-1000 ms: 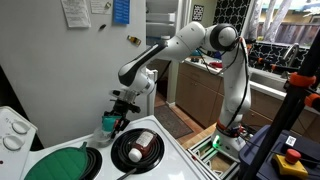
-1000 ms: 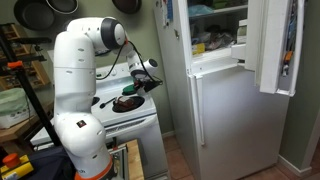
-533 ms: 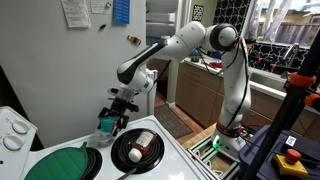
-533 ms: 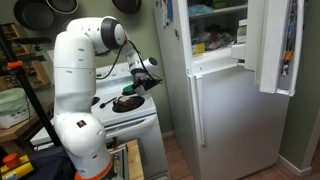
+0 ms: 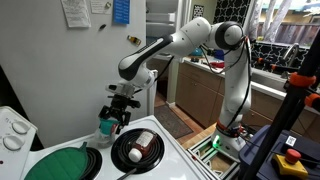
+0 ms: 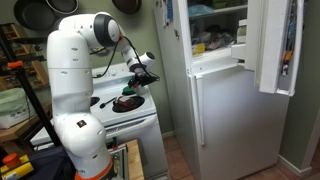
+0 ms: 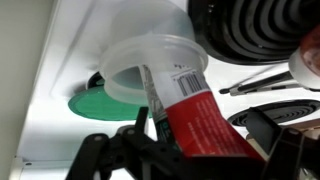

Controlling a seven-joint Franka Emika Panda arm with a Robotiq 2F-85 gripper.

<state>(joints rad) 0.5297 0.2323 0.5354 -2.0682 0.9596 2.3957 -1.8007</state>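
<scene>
One clear cup (image 7: 135, 72) holding a red tube (image 7: 198, 115) sits just beyond the jaws, which gape wide, gripping nothing.

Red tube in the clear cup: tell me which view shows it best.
Wrist view: the red tube fills the lower middle of the frame, barcode visible, leaning inside the clear cup. The first exterior view shows the cup and tube small, the second at most a tiny blur under the pincer.

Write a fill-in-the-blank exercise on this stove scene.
The tube in the cup is ___.
The cup stands on the ___.
The disc beside the burner is ___.
Above the cup, the gripper is ___.
Missing: red; stove; green; open.
</scene>
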